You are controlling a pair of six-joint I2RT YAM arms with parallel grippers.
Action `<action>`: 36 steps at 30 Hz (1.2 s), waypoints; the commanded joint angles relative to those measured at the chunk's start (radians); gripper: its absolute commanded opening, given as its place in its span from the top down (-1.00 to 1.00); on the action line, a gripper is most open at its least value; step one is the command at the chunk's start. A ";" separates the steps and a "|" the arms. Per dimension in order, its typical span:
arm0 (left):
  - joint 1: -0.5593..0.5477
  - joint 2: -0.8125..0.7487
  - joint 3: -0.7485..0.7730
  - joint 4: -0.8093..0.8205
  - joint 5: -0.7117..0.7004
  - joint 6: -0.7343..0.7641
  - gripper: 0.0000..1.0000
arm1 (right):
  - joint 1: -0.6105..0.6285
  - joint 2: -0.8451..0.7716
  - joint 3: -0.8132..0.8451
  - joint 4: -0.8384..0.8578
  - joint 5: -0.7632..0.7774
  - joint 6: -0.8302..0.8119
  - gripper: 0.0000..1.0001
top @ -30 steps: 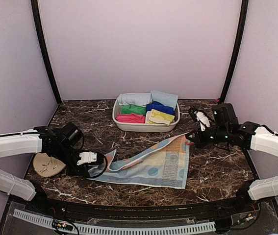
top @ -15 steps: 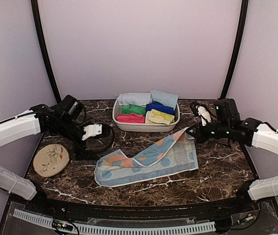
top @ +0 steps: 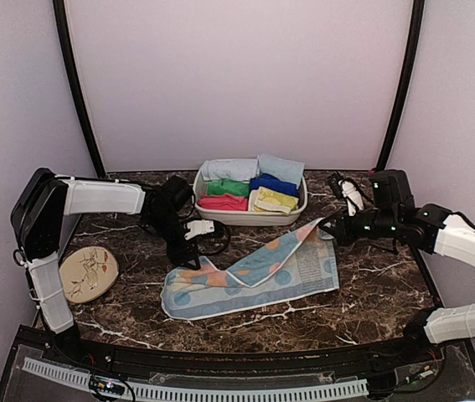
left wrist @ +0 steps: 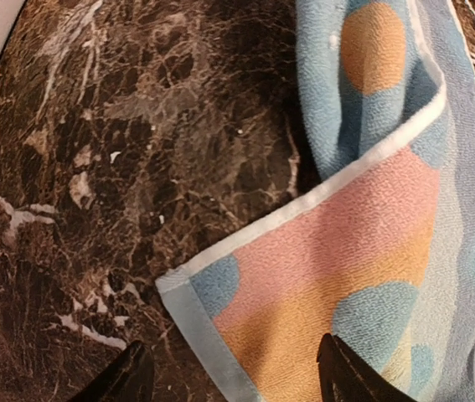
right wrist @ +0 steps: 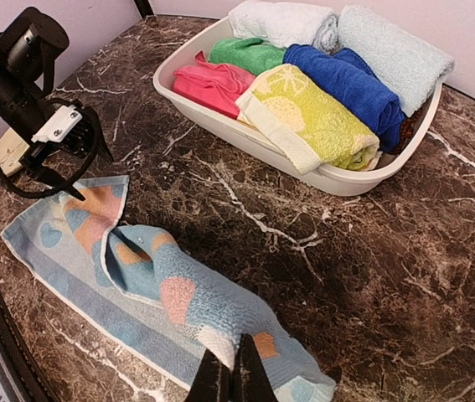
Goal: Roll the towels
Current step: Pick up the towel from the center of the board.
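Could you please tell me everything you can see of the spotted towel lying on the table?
The spotted towel is soft terry cloth, blue with round pale, orange and pink patches and a pale hem. It lies on the dark marble table, partly folded over itself. The right claw, shut, pinches its far right corner; the open left claw hovers over its left corner.

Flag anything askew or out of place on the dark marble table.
The blue spotted cloth towel is not flat: a long edge is folded over, showing pink and orange patches, and its right corner is lifted, pinched in the shut right gripper. The open left gripper hovers over its left corner.
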 commanded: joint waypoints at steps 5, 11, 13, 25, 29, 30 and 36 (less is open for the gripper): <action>0.015 0.058 0.015 0.066 -0.030 -0.069 -0.21 | -0.003 -0.026 -0.017 0.032 -0.020 0.010 1.00; 0.015 0.097 0.002 0.035 0.013 -0.081 -0.26 | -0.003 -0.034 -0.025 0.028 -0.011 0.002 1.00; 0.015 0.110 0.008 0.024 0.020 -0.083 -0.23 | -0.002 -0.035 -0.029 0.033 -0.013 0.001 1.00; 0.020 0.046 0.111 -0.070 0.057 -0.115 1.00 | -0.003 -0.035 -0.024 0.042 -0.011 -0.002 1.00; 0.064 -0.105 0.148 -0.086 0.039 -0.129 1.00 | -0.002 -0.036 -0.011 0.023 -0.002 -0.013 1.00; 0.078 -0.140 0.152 -0.088 0.047 -0.135 1.00 | -0.003 -0.037 -0.008 0.019 -0.002 -0.015 1.00; 0.108 -0.307 0.104 -0.148 0.074 -0.124 1.00 | -0.005 -0.036 0.019 -0.015 0.016 -0.026 1.00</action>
